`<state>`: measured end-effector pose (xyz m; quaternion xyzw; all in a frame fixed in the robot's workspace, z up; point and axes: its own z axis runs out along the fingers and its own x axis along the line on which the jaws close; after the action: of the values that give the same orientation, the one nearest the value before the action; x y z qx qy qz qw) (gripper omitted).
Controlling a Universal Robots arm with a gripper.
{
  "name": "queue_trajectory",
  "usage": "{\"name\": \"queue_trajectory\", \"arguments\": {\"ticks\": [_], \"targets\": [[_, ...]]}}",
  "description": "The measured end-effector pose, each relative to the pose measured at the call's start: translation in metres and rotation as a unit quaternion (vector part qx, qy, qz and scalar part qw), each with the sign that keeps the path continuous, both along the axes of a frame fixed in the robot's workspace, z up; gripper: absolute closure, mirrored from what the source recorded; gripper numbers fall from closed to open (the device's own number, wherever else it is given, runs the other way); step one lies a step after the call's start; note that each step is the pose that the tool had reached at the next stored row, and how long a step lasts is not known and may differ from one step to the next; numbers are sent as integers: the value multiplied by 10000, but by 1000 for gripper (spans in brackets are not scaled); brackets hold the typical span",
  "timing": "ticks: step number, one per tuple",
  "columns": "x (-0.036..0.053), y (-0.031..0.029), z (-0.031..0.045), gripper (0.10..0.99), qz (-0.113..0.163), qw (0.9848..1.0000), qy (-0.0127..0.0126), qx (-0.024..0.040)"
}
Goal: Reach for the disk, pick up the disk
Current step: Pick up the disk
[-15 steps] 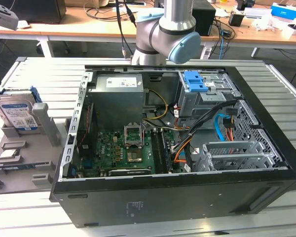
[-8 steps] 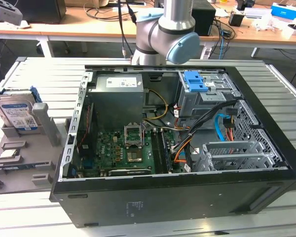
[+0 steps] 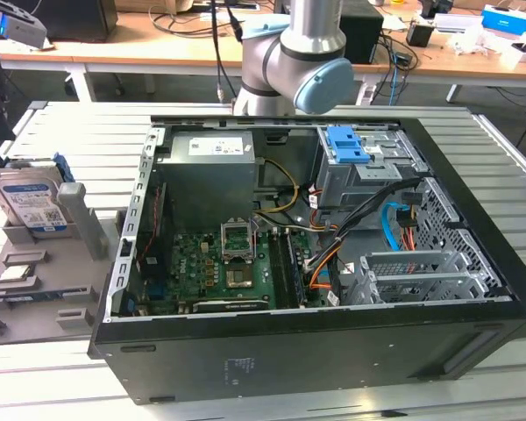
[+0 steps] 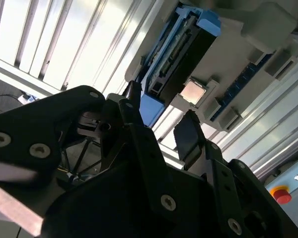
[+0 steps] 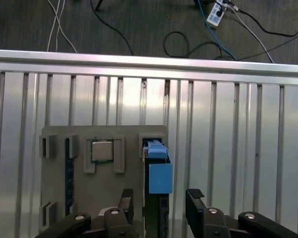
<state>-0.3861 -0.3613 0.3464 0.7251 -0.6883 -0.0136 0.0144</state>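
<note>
The disk (image 3: 31, 206) stands on edge in a slot of a grey holder (image 3: 35, 281) at the exterior view's left, its white-and-blue label facing the camera. In the first wrist view I see the disk (image 5: 156, 171) edge-on, with its blue bracket on top. My gripper (image 5: 160, 203) is open, one black finger (image 5: 126, 203) on each side of the disk and a gap to each. In the second wrist view the gripper (image 4: 159, 124) hovers just short of the disk (image 4: 184, 49). It holds nothing.
A square processor chip (image 5: 102, 150) lies in a pocket of the holder beside the disk. The open computer case (image 3: 316, 228), with its blue latch cage (image 3: 349, 145), sits mid-table. The slatted metal table's edge (image 5: 149, 59) has floor cables beyond it. A red stop button (image 4: 282, 196) is nearby.
</note>
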Motion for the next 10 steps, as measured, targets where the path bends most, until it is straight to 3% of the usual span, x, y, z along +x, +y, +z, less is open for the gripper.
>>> {"name": "queue_trajectory", "arguments": {"ticks": [10], "targets": [[-24, 0, -69, 545, 38, 10000, -1, 1]]}}
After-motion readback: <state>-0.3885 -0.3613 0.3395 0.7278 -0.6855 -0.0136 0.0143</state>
